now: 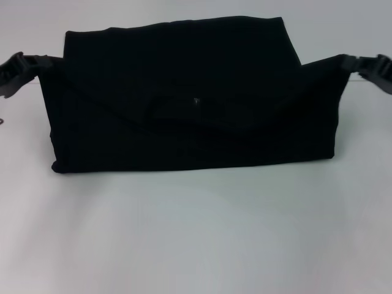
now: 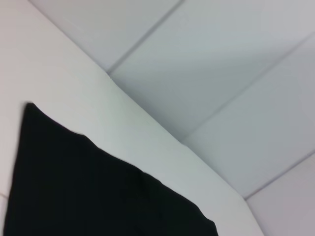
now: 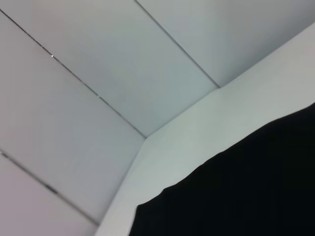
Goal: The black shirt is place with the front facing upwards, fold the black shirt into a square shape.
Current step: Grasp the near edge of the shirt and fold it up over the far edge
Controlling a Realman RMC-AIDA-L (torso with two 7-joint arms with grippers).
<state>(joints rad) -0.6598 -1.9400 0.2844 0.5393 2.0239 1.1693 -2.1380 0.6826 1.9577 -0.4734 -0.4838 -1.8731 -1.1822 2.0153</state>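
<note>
On the pale tabletop [image 1: 196, 245] the black shirt [image 1: 196, 110] is lying folded into a wide band, long axis running nine to three o'clock, with the left gripper [image 1: 15, 72] pinching its nine o'clock corner and the right gripper [image 1: 375, 70] pinching its three o'clock corner, each equally near.

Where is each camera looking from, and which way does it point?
Head view: sits on the robot's head, looks forward and down at the black shirt on the white table; the left claw and right claw show at the shirt's ends.
Left wrist view: on the left arm, sees shirt and table edge; no claw shows.
Right wrist view: on the right arm, the same.
All three share the shirt.
</note>
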